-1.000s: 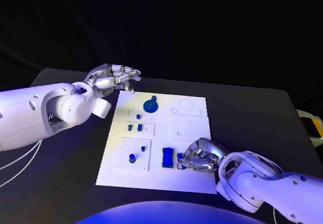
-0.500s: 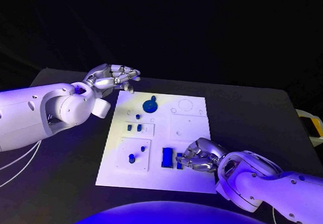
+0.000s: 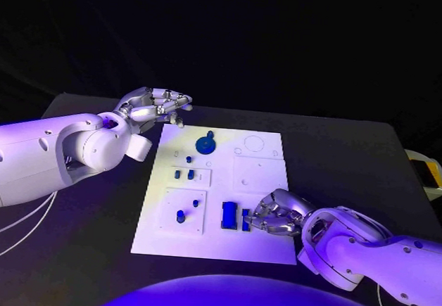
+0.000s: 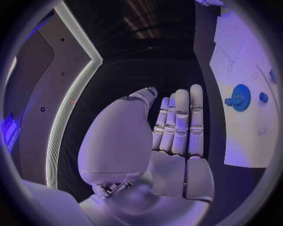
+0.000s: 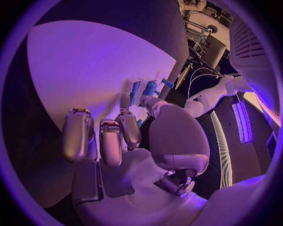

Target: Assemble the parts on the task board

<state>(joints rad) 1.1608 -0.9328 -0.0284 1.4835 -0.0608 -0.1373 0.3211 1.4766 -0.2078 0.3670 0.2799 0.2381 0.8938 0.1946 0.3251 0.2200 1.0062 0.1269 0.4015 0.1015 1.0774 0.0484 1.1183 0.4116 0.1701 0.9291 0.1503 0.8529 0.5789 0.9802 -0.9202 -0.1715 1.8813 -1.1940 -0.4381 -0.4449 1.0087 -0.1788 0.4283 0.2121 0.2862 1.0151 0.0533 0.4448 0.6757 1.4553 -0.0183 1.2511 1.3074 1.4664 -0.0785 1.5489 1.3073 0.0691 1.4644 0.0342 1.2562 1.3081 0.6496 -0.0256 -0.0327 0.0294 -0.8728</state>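
Note:
The white task board point(image 3: 260, 171) lies in the middle of the black table. On it sit a blue gear point(image 3: 207, 145) at the far end, small blue pegs point(image 3: 184, 173) in the middle, two blue pieces point(image 3: 182, 216) in the near-left recess, and a blue block point(image 3: 229, 215). My right hand point(image 3: 276, 213) hovers over the board's near right, fingers curled down, not holding the narrow blue part point(image 3: 245, 220) beside the block. The right wrist view shows the blue parts point(image 5: 150, 88) beyond its fingertips point(image 5: 125, 101). My left hand point(image 3: 153, 106) hovers off the board's far-left corner, holding nothing; the gear point(image 4: 240, 97) lies beside it.
A yellow and white object point(image 3: 430, 173) sits at the table's right edge. Thin cables point(image 3: 12, 230) hang under my left arm. Bare black table surrounds the board on both sides.
My right hand has barely moved, fingers still hovering near the narrow blue part. The left hand has not moved.

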